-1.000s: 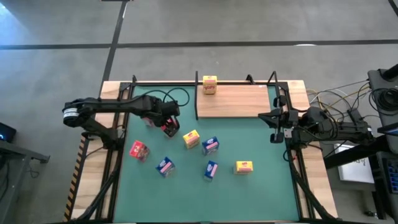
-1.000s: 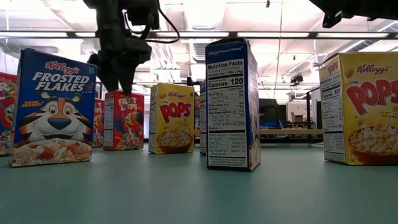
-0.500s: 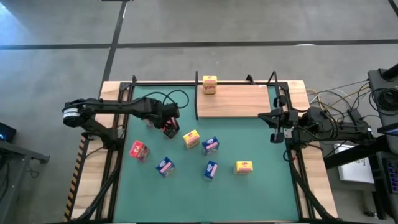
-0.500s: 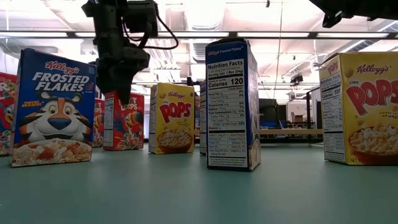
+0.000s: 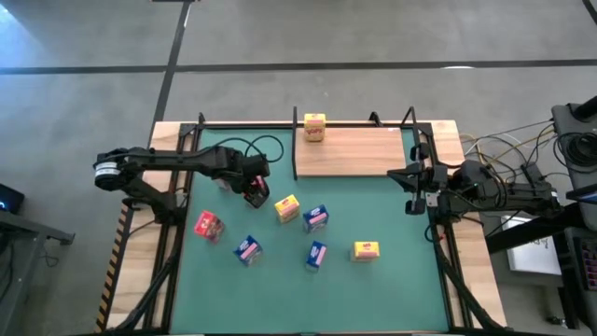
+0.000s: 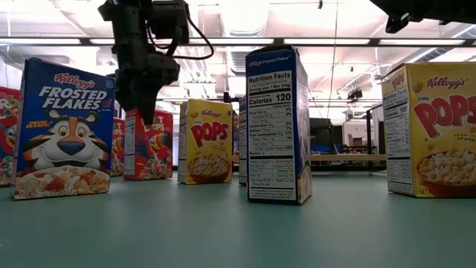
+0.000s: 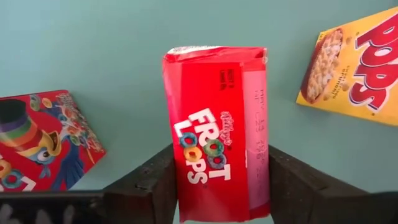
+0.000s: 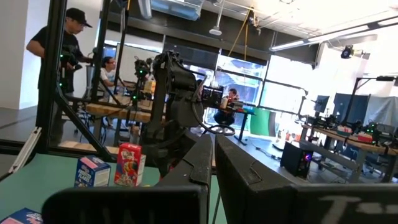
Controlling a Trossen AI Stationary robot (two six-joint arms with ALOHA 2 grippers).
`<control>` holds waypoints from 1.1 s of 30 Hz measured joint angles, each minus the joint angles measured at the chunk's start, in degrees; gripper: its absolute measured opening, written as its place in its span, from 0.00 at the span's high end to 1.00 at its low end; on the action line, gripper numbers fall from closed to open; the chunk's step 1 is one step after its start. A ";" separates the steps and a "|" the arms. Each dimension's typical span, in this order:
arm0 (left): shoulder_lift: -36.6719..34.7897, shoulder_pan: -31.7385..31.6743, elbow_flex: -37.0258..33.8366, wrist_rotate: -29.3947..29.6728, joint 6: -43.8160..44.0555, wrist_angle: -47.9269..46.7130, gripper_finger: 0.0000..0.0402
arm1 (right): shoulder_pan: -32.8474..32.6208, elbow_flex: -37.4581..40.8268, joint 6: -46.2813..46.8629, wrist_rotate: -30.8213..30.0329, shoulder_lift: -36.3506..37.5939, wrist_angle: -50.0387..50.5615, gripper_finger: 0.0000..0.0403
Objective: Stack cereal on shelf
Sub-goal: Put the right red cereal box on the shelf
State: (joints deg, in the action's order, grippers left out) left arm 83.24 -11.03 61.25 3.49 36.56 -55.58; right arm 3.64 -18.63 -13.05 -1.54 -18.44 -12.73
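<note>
Over the left half of the green counter point(image 5: 392, 280), I am bringing my left fingers point(image 7: 143, 186) in on a red Froot Loops box point(image 7: 214, 134). A second ago they were spread about two-thirds of the way and hanging above it; now they have come down on either side of the box and are narrowing, the pads lying against its two narrow sides in my wrist view. I judge the pinch is only just forming, so I am not yet trusting it to carry the box.

That matters for the job, because only one cereal box, a yellow Corn Pops box point(image 5: 314, 126), is standing on the wooden shelf point(image 5: 364, 154) at the far edge of the counter, in its left corner. The rest are scattered on the mat: another Froot Loops box point(image 5: 208, 225) near the left edge, a second Corn Pops box point(image 5: 286, 208) just beside my target, a third yellow one point(image 5: 366, 250) towards the right, and three blue Frosted Flakes boxes point(image 5: 315, 217) between them.

My right fingers point(image 5: 410, 191) are pressed together and empty, parked at the right rim of the counter near the shelf's corner post. Once the grip is firm, I am expecting a lift and a carry across to the shelf.
</note>
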 joint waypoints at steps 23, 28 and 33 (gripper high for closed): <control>-0.13 0.22 16.53 -2.69 -6.49 -8.46 0.61 | 0.00 -0.02 1.04 0.03 0.00 0.17 0.97; -0.11 0.22 22.83 -2.67 -8.09 -14.27 0.61 | 0.00 -0.02 1.39 0.09 0.00 0.53 0.97; -0.11 0.22 27.95 -2.62 -9.66 -17.00 0.61 | 0.00 -0.02 1.98 0.13 0.00 0.55 0.97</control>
State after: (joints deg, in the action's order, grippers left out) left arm 83.13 -10.81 89.20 0.86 26.90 -72.58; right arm 3.64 -18.65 -11.07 -1.41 -18.44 -12.19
